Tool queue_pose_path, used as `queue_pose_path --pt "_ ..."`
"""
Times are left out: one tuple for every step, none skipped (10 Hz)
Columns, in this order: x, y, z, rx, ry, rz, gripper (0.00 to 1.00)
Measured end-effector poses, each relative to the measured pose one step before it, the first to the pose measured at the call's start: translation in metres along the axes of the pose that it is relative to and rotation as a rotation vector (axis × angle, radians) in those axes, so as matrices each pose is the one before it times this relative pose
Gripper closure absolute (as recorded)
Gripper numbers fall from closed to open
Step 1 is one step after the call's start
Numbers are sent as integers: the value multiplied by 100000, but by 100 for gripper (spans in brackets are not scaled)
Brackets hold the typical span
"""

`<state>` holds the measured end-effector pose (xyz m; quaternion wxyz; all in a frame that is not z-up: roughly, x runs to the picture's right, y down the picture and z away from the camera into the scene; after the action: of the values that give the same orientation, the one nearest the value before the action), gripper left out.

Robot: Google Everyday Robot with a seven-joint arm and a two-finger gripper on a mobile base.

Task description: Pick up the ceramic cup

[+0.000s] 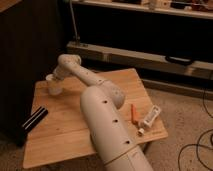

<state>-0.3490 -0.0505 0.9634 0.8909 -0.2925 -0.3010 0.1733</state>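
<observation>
The ceramic cup (53, 88) is a small off-white cup standing upright near the far left corner of the wooden table (65, 132). My gripper (52, 80) is at the end of the white arm (102, 107), which reaches across the table from the front. The gripper is right at the cup's rim and hides part of it. I cannot tell whether it touches the cup.
A black flat bar (31, 124) lies at the table's left edge. An orange stick (134, 113) and a white bottle-like item (150, 118) lie at the right edge. A dark cabinet (22, 60) stands close behind the cup. Cables (200, 145) lie on the floor at right.
</observation>
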Motion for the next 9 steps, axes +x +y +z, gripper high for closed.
queue_pose_path --pt "322 330 -951 -2039 169 -159 98" --pt "-150 8 -1319 -939 -1014 -81 100" --pt "-69 409 -2681 -3676 -2854 -704 100" --pt "295 646 -2087 -2525 -1026 -1685 100" --pt "742 1020 -2301 -1682 159 -2758 100" --pt "848 1798 -2380 -1407 720 -3506 100" --pt "952 1665 -1755 -510 831 -2651 100" --pt "935 2041 -1841 -399 674 -2982 100" --pt "617 2023 -1710 -323 269 -2962 100"
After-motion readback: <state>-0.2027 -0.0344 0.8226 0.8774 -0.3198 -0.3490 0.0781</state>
